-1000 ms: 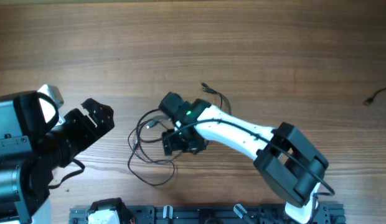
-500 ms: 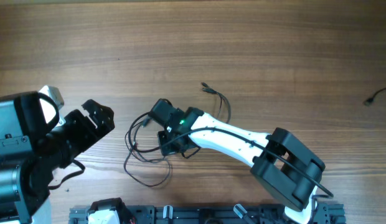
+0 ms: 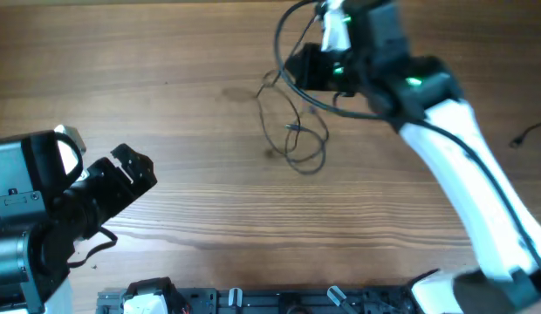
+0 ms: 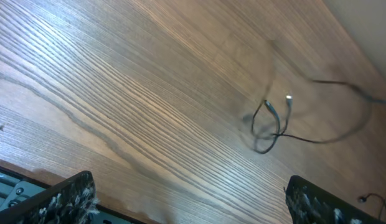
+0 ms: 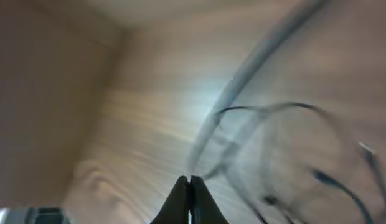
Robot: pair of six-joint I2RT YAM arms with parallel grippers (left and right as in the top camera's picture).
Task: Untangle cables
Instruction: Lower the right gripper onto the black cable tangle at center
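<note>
The cables [image 3: 293, 129] are dangling in loose dark loops at the upper middle of the overhead view. Their lowest loop is reaching down to the wooden table [image 3: 166, 52], though whether it is touching the wood I cannot tell. The upper strands are rising toward the top edge of the frame. In the left wrist view the same bundle [image 4: 268, 121] is showing at the right of centre, with two small plug ends sticking up side by side above a tight little loop. One long strand is sweeping off to the right edge there.

The right gripper [image 3: 327, 22] is sitting at the top of the overhead picture, right above the loops, on its white arm, which is slanting up from the lower right corner. Its own camera is showing the claw [image 5: 190, 186] pinched tight, and a blurred strand [image 5: 286, 107] seems to be running out from the tips.

The left gripper [image 3: 135, 166] is waiting at the left of the frame, well apart from the cables, its claw [image 4: 190, 199] spread wide and holding nothing.

Another loose cord end [image 3: 525, 135] is lying alone at the right edge.
</note>
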